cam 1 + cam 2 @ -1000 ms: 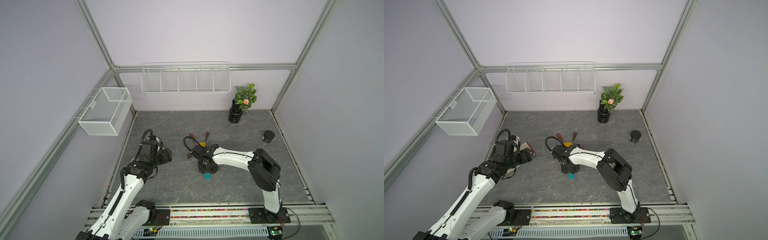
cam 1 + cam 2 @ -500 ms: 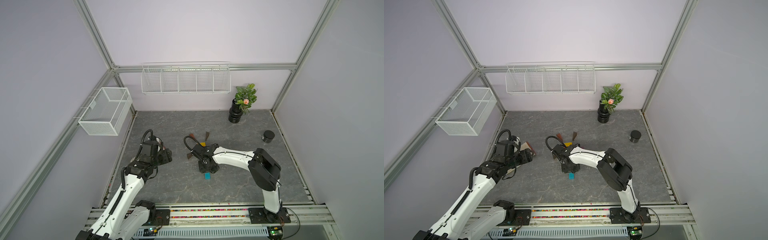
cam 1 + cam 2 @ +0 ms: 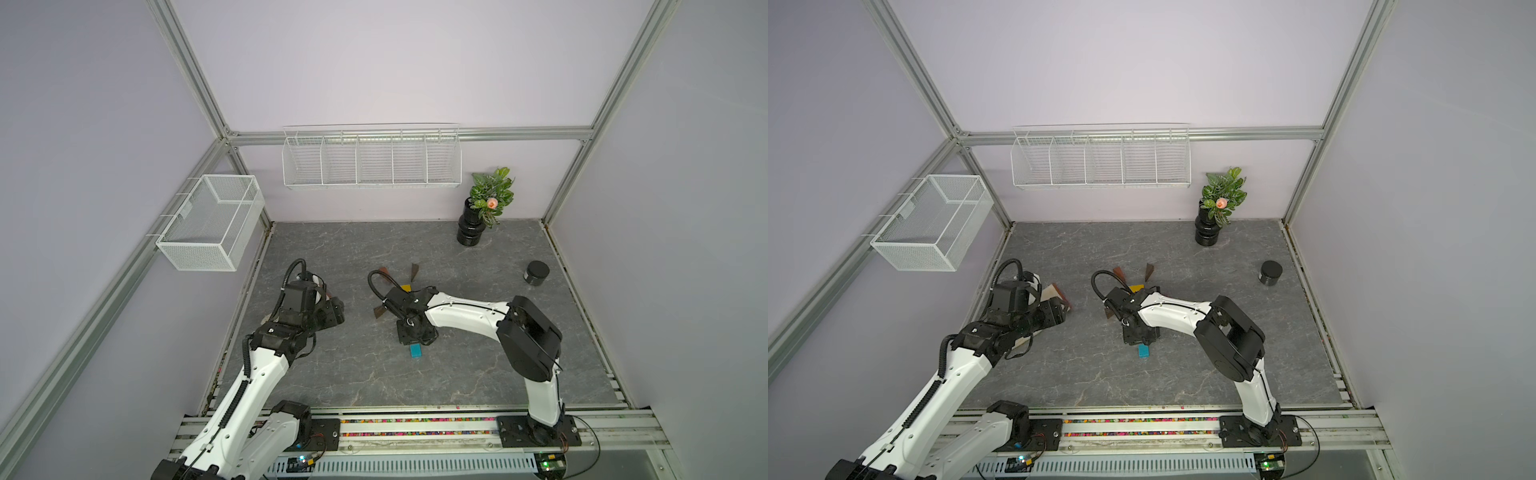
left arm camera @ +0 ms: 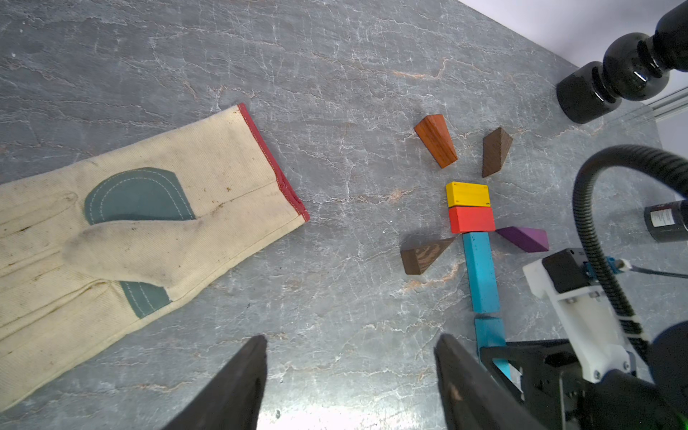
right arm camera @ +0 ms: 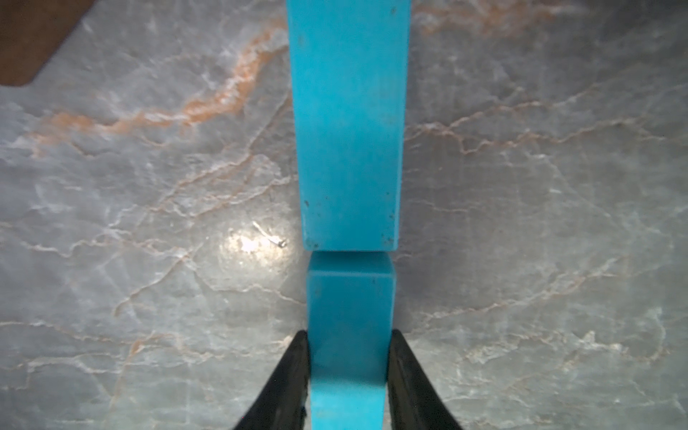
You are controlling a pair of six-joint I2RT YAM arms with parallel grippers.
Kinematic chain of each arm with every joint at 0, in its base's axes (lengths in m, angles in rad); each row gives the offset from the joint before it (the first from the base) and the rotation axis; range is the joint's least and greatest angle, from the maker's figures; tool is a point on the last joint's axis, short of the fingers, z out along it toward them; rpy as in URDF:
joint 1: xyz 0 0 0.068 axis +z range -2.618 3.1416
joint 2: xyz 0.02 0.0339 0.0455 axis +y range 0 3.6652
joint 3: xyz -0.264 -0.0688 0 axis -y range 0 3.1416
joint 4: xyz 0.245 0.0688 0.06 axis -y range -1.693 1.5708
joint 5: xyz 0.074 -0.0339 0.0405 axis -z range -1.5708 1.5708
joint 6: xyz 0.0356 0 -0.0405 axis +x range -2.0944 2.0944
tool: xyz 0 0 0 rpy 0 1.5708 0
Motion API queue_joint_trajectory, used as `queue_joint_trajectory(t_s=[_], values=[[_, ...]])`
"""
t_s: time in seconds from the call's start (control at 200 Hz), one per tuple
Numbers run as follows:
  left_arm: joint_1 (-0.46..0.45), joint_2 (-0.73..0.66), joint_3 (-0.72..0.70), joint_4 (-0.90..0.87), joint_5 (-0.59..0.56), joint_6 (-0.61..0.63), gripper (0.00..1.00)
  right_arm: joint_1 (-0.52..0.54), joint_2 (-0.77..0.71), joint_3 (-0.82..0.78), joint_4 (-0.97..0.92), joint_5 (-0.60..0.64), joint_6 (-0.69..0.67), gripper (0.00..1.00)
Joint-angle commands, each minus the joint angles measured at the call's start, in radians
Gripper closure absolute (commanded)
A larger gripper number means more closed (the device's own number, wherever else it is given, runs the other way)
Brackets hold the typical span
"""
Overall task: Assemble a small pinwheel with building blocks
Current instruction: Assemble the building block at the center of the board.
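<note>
The pinwheel lies flat in the left wrist view. A yellow block (image 4: 468, 193) sits against a red block (image 4: 472, 219), with a teal bar (image 4: 481, 271) running on from the red one. Three brown wedges (image 4: 435, 140) and a purple wedge (image 4: 525, 238) are spread around the centre, two of them with their tips right at it. My right gripper (image 5: 349, 357) is shut on a second teal bar (image 5: 350, 316), its end almost touching the first bar (image 5: 348, 130) and in line with it. In a top view this bar's near end (image 3: 416, 351) sticks out under the gripper. My left gripper (image 4: 352, 372) hangs open over bare table.
A beige glove (image 4: 149, 223) lies on the left side of the table beside the left arm. A black vase with a plant (image 3: 471, 228) stands at the back right, a black round jar (image 3: 536, 272) to the right. A wire basket (image 3: 212, 222) hangs on the left wall.
The right gripper has closed onto the second teal bar. Neither arm has visibly moved.
</note>
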Motion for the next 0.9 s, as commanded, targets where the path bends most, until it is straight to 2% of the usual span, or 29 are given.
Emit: queue_joint_trajectory(t_s=[0.0, 0.895], values=[[0.005, 0.000, -0.011, 0.016, -0.006, -0.011, 0.26, -0.010, 0.021, 0.011, 0.006, 0.004, -0.004, 0.64], [0.005, 0.004, -0.016, 0.020, -0.003, -0.013, 0.26, -0.017, 0.041, 0.021, 0.018, -0.008, -0.008, 0.62]])
